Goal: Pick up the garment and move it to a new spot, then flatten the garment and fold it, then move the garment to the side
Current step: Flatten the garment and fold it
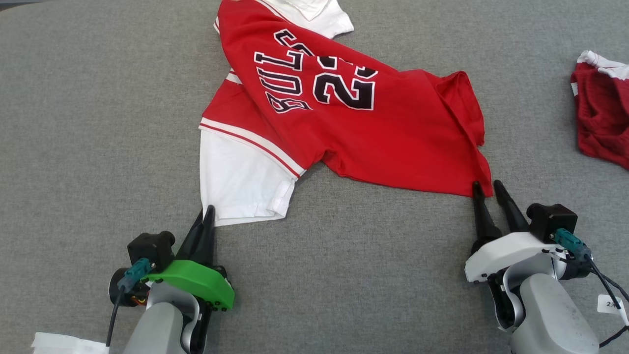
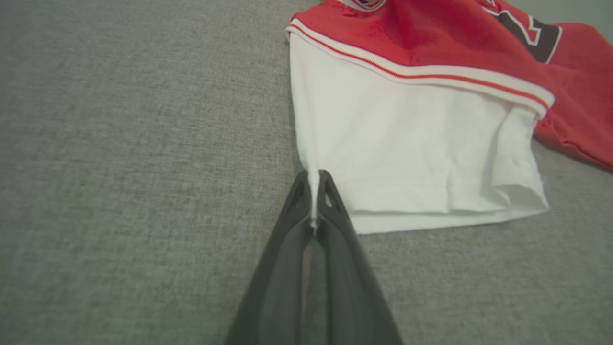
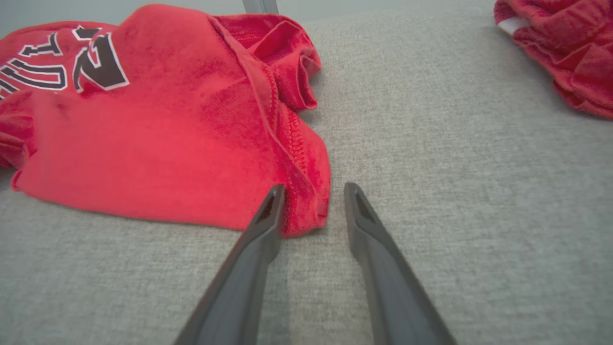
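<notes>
"BULLS" – red jersey (image 1: 393, 137), digit "2" beside

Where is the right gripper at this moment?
Lower right of the head view: the right gripper stands open at the near right hem corner of the red jersey, with that corner between its jaws on the grey surface.

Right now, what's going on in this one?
The left gripper is shut on the corner of the white sleeve of a red jersey lying rumpled on the grey surface. The right gripper is open, fingers either side of the jersey's red hem corner. Another red garment lies apart, to the right.
</notes>
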